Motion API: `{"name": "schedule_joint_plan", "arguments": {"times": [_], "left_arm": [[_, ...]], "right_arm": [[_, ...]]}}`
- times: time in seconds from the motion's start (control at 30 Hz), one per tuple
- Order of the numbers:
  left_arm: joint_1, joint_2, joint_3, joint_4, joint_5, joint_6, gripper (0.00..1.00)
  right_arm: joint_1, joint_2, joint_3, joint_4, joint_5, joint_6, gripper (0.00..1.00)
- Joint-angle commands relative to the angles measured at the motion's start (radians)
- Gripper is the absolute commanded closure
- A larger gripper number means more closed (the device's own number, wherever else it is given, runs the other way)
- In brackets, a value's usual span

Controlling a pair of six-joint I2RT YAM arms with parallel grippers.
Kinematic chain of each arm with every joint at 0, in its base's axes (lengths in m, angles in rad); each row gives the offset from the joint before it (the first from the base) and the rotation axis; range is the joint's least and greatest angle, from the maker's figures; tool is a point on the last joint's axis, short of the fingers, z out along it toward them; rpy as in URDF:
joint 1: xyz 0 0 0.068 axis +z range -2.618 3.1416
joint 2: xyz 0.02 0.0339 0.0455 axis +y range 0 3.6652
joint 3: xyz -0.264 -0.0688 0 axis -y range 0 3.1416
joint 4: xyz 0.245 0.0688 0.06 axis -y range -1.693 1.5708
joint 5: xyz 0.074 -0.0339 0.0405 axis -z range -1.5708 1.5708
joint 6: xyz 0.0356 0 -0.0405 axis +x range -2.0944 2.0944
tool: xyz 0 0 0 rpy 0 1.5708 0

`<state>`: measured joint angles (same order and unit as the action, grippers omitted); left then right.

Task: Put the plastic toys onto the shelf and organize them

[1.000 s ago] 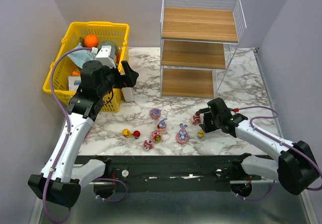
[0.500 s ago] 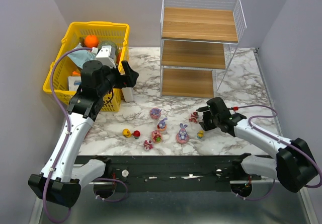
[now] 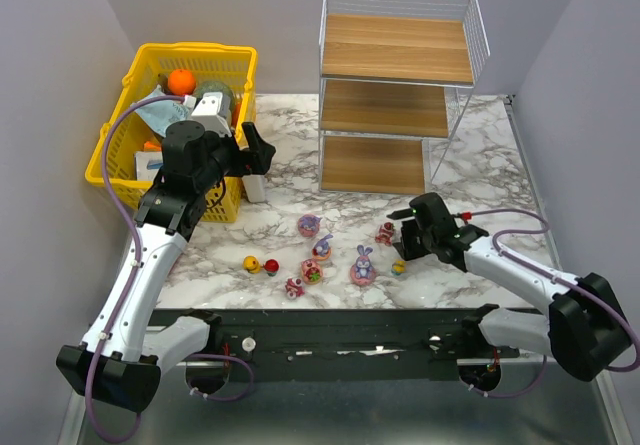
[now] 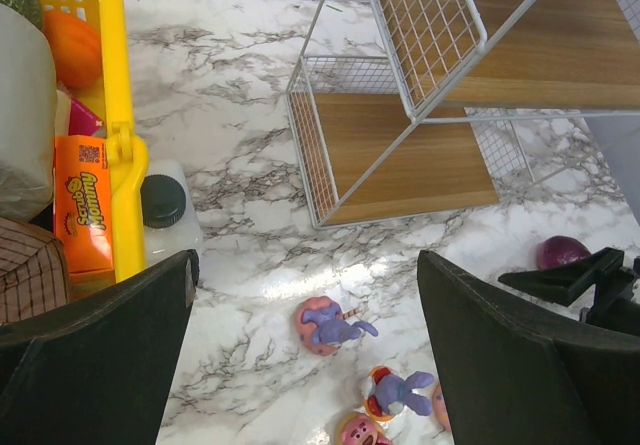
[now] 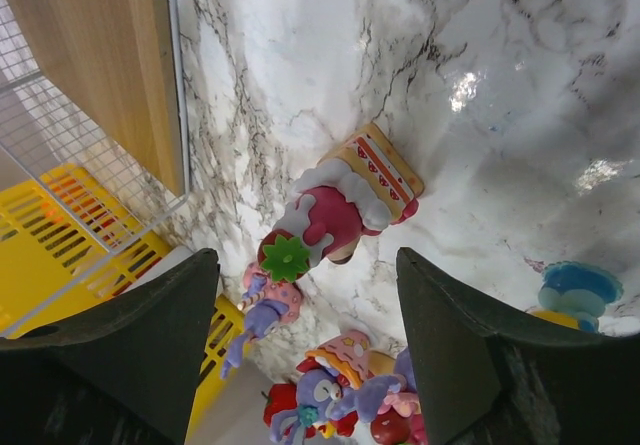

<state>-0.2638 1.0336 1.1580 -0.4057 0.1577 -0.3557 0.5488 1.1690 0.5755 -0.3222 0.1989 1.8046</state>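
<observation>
Several small plastic toys lie on the marble table in front of the shelf (image 3: 397, 85). My right gripper (image 3: 401, 232) is open and low over the table, just right of a pink-red toy (image 3: 386, 233). In the right wrist view this toy (image 5: 335, 215) lies on its side on a cake-like base, ahead of and between the open fingers (image 5: 303, 295), untouched. A purple bunny-eared toy (image 3: 362, 265) and a small yellow-blue one (image 3: 399, 266) lie close by. My left gripper (image 3: 255, 150) is open and empty, held high beside the basket; its wrist view (image 4: 305, 265) looks down on a purple toy (image 4: 328, 325).
A yellow basket (image 3: 175, 130) of groceries stands at the back left, with a white black-capped bottle (image 4: 165, 215) beside it. More toys lie at the front left (image 3: 252, 263) and the centre (image 3: 312, 271). A purple round thing (image 4: 562, 251) sits by the right arm.
My right gripper has shifted a little toward the back, no closer to the pink-red toy. The left arm and the toys have not moved, except the pink-red toy, which has shifted slightly to the back left.
</observation>
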Motion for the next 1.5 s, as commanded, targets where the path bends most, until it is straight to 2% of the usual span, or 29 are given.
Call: {"name": "schedule_joint_plan", "arguments": {"times": [0.0, 0.27, 0.7, 1.0, 1.27, 1.47], "left_arm": [[0.001, -0.001, -0.006, 0.002, -0.007, 0.011, 0.01], [0.001, 0.006, 0.000, -0.004, -0.010, 0.014, 0.01], [0.001, 0.020, 0.005, -0.005, -0.020, 0.021, 0.01], [0.001, 0.019, 0.002, -0.004, -0.027, 0.024, 0.01], [0.001, 0.020, 0.003, -0.005, -0.029, 0.026, 0.01], [0.001, 0.026, 0.011, -0.005, -0.027, 0.024, 0.01]], "right_arm": [[0.039, 0.053, -0.003, 0.052, -0.004, 0.088, 0.20], [0.057, 0.106, 0.018, 0.077, 0.030, 0.147, 0.24], [0.057, 0.123, 0.014, 0.074, 0.070, 0.174, 0.40], [0.057, 0.135, 0.012, 0.095, 0.085, 0.173, 0.55], [0.031, 0.106, 0.056, 0.091, 0.114, 0.030, 0.66], [-0.078, 0.087, 0.148, 0.083, 0.085, -0.180, 0.70]]}}
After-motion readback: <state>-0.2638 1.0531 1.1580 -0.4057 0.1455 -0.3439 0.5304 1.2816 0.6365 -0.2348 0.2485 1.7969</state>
